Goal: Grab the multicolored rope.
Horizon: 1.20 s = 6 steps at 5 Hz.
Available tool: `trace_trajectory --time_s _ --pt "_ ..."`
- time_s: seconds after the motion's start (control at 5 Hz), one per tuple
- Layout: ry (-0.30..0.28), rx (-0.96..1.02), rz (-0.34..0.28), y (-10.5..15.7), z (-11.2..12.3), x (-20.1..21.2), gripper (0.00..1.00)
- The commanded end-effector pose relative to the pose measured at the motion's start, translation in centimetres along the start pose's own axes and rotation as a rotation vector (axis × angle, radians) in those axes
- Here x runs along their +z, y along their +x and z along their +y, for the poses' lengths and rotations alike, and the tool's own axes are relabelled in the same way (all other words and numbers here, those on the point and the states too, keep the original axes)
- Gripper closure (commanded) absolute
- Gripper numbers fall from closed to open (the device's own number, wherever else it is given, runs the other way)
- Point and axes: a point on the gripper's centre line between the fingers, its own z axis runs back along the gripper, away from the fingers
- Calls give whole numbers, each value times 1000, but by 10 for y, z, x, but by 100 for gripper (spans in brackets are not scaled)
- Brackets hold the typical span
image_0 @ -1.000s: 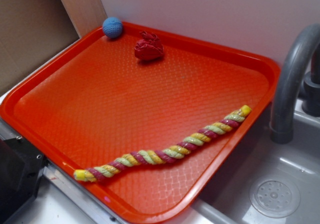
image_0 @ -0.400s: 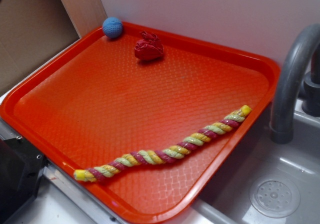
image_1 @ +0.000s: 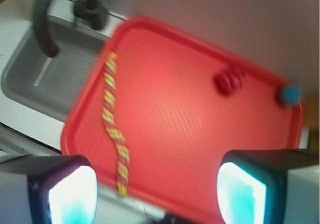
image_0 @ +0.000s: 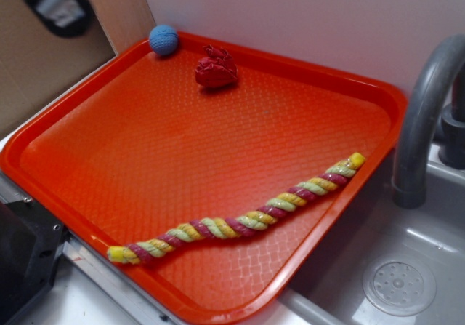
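Note:
The multicolored rope point(image_0: 240, 223), twisted from yellow, pale green and magenta strands, lies diagonally along the near edge of the orange tray point(image_0: 341, 78). The wrist view shows the rope point(image_1: 114, 124) far below. My gripper point(image_0: 54, 5) appears blurred at the top left corner of the exterior view, high above the tray and well away from the rope. In the wrist view the gripper point(image_1: 157, 196) is open, its two pale fingertips point(image_1: 72, 196) set wide apart with nothing between them.
A small blue knitted ball point(image_0: 163, 39) sits at the tray's far corner, a red fabric lump point(image_0: 216, 68) beside it. A grey faucet point(image_0: 425, 121) and sink point(image_0: 399, 285) stand to the right. A black block point(image_0: 22, 259) sits at the lower left.
My gripper has come into the exterior view at the top left; it was out of sight before. Rope, ball and lump have not moved.

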Motion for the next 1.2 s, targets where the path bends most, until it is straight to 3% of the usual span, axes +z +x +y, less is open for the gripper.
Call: trace_trajectory --time_s 0.0,0.6,0.8,1.0 --pt "-13 -104 10 7 -33 -43 0" --pt "-82 -188 170 -18 -47 -161 0" --pt "-134 -213 183 -26 -50 -188 0" --pt "-142 -250 218 -30 -58 -207 0"
